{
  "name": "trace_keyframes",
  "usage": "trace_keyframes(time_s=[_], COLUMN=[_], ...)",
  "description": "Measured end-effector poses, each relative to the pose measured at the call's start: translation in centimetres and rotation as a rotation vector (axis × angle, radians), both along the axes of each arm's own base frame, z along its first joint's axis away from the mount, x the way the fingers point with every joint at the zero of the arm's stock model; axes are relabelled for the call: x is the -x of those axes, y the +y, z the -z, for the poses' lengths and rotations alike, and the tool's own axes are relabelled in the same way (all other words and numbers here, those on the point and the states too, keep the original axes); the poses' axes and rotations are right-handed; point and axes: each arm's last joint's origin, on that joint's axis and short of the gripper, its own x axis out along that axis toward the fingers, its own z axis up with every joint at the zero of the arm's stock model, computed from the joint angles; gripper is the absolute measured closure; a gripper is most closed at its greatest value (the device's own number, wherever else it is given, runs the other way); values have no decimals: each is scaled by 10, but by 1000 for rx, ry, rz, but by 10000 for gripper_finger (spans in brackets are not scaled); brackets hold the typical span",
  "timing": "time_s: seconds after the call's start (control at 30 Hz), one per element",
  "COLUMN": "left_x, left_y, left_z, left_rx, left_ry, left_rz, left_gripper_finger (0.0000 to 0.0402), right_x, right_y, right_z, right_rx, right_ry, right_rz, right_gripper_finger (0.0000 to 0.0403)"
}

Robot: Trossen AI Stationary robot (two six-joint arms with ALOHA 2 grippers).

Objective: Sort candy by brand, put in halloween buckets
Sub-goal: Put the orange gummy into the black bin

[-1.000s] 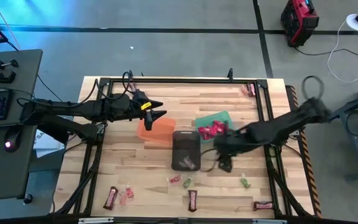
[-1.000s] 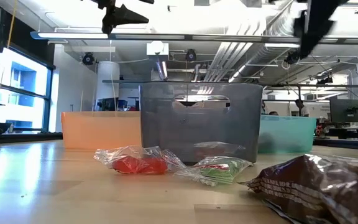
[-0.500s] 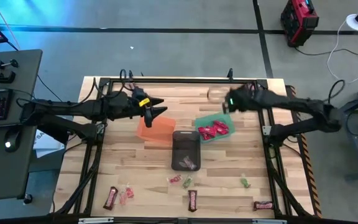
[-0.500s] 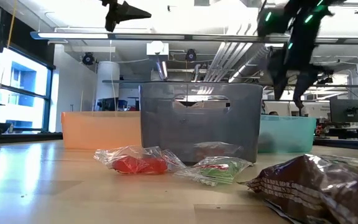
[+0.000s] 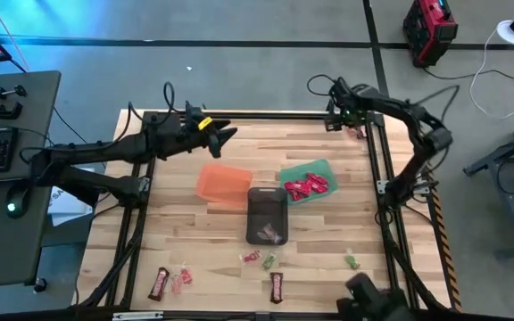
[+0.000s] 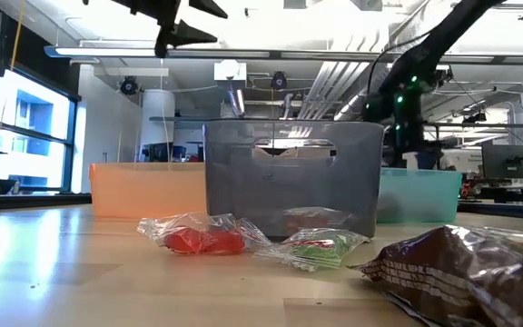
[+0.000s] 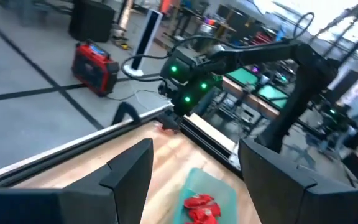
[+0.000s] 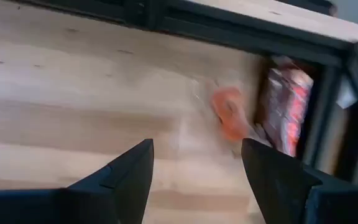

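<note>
From above, the three halloween buckets sit clustered mid-bench, and the dark grey bucket (image 5: 267,214) serves as landmark. The orange bucket (image 5: 222,185) lies just beside its far-left corner, the green bucket (image 5: 307,181) just beside its far-right corner and already holding red-wrapped candy (image 5: 306,186); the grouping looks meant to keep every drop point within reach of both arms. Loose candy is scattered on the near side of the grey bucket: small pink and green pieces (image 5: 261,259), a brown bar (image 5: 277,286), another bar (image 5: 159,283) at the near-left. The right claw (image 5: 340,114) is well away, at the far-right corner of the bench, over a stray sweet (image 5: 359,130), probably there to fetch it. The left claw (image 5: 222,137) hangs beyond the orange bucket, apparently waiting.

At bench height, the grey bucket stands centre, with a red piece (image 6: 202,239) and a green piece (image 6: 320,246) lying just in front of it.

The left wrist view shows the left claw's fingers (image 7: 129,174) spread wide and empty, looking across the green bucket toward the other arm.

The right wrist view shows the right claw's fingers (image 8: 278,180) spread wide, nothing between them, with an orange-red sweet (image 8: 229,112) and a wrapped bar (image 8: 284,109) ahead by the bench frame (image 8: 241,34).
</note>
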Motion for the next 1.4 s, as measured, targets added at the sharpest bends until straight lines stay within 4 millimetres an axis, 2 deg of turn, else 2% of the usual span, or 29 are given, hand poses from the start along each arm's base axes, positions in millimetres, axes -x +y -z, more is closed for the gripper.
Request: trace_keyframes(time_s=[0.13, 0.3, 0.57, 0.7, 0.83, 1.07, 1.27, 1.4], left_x=[2, 6, 8, 9, 9, 10, 10, 10], left_y=[8, 18, 25, 26, 26, 25, 25, 25], left_z=[0, 0, 1, 5, 7, 11, 11, 11], left_rx=[13, -42, -31, -26, -18, -4, -4, -6], left_ry=[-8, 24, 33, 71, 99, 134, 134, 134], left_rz=[-38, -70, -12, -14, -11, -8, -8, -16], left_gripper_finger=[177, 177, 177, 177, 177, 177, 177, 177], right_x=[-3, -6, 2, 4, 3, 8, 11, 5], right_y=[-20, -35, -40, -42, -45, -48, -49, -41], right_z=[9, 15, 36, 37, 37, 37, 35, 9], right_rx=[-36, -25, -120, -117, -100, -89, -112, -35], right_ry=[27, 122, 139, 133, 124, 119, 74, 41], right_rz=[-22, -44, 5, 9, -29, 24, -5, -65], right_gripper_finger=[167, 167, 167, 173, 223, 385, 399, 402])
